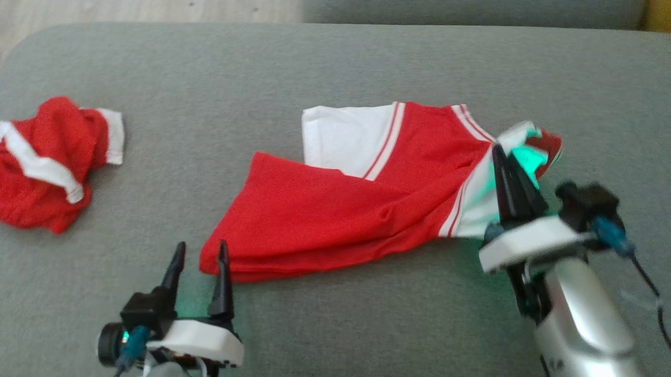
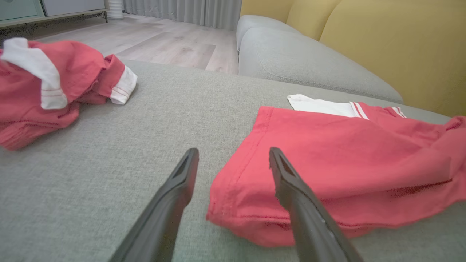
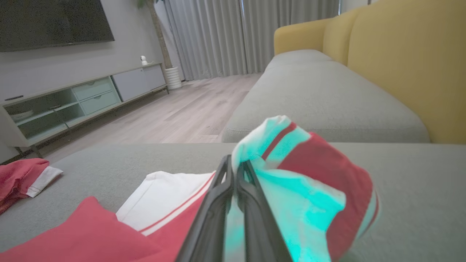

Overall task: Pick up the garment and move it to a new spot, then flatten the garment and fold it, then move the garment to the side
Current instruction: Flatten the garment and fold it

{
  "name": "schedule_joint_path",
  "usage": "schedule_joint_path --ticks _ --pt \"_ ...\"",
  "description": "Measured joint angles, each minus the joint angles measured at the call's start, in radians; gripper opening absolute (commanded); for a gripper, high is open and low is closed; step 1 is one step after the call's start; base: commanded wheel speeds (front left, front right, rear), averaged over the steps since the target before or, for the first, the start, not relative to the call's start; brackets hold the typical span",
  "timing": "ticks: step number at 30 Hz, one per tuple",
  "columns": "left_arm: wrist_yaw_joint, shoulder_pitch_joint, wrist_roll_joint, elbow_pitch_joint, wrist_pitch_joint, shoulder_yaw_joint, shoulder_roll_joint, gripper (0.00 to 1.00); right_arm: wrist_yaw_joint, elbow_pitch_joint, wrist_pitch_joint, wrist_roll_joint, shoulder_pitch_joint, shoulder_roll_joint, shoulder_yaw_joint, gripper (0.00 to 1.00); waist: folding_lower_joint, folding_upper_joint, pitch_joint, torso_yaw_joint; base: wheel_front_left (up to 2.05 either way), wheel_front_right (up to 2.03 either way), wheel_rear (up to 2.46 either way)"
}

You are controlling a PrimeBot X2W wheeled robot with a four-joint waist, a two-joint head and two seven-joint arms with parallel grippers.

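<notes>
Grey sofa cushion (image 1: 373, 56), red-and-white garment (image 1: 340, 222) half folded, right gripper (image 1: 497, 152) pinched on its sleeve (image 1: 529, 145) — left gripper (image 1: 202, 245) spread, empty, just beside it.

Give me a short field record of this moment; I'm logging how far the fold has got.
surface: grey cushion
garment: red and white shirt, partly folded, lying mid-cushion
left gripper: open, holding nothing, at the shirt's lower left hem corner
right gripper: shut on the shirt's bunched sleeve at its right end
other item: crumpled red and white garment, far left on the cushion, apart from the shirt
fold state: not finished; one white sleeve lies spread out at the top
</notes>
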Motion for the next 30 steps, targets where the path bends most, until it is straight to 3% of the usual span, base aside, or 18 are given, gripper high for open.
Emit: schedule_joint_path --ticks 1,2,7,10,14,21,25,30 --pt "0.0 0.0 0.0 0.001 0.0 -0.01 0.0 1.0 0.0 0.026 0.0 -0.006 -0.038 0.0 0.009 0.81 0.0 0.0 0.002 0.01 0.0 0.0 0.0" --pt "0.0 0.0 -0.001 0.003 0.0 -0.025 0.0 1.0 0.0 0.056 0.0 -0.014 -0.072 0.0 0.014 1.0 0.0 0.0 0.003 0.02 0.0 0.0 0.0" --pt "0.0 -0.001 -0.02 0.009 0.0 -0.065 0.0 1.0 0.0 0.255 0.0 -0.067 -0.19 0.001 -0.01 1.0 0.0 0.0 0.017 0.078 0.0 0.0 0.0" --pt "0.001 -0.001 -0.023 0.01 0.0 -0.068 0.001 1.0 0.0 0.314 0.0 -0.089 -0.213 0.005 -0.046 1.0 0.0001 0.0 0.034 0.097 0.0 0.0 0.0" --pt "0.009 -0.001 -0.027 0.005 0.0 -0.065 0.001 1.0 0.0 0.255 0.0 -0.088 -0.204 0.01 -0.086 1.0 0.0001 0.0 0.051 0.088 0.0 0.0 0.0" --pt "0.009 -0.001 -0.023 -0.027 0.0 -0.053 0.001 1.0 0.0 -0.018 0.0 -0.027 0.014 0.007 -0.157 1.0 0.0 0.0 0.053 0.011 0.0 0.0 0.0" --pt "0.009 -0.004 -0.008 -0.032 0.0 -0.052 0.001 1.0 0.0 -0.021 0.0 -0.019 0.112 0.004 -0.176 1.0 0.0 0.0 0.044 -0.021 0.0 0.0 0.0" --pt "0.008 -0.004 -0.007 -0.033 0.0 -0.053 0.001 1.0 0.0 0.059 0.0 -0.026 0.134 0.002 -0.204 1.0 -0.0002 0.0 0.038 -0.029 0.0 0.0 0.0"
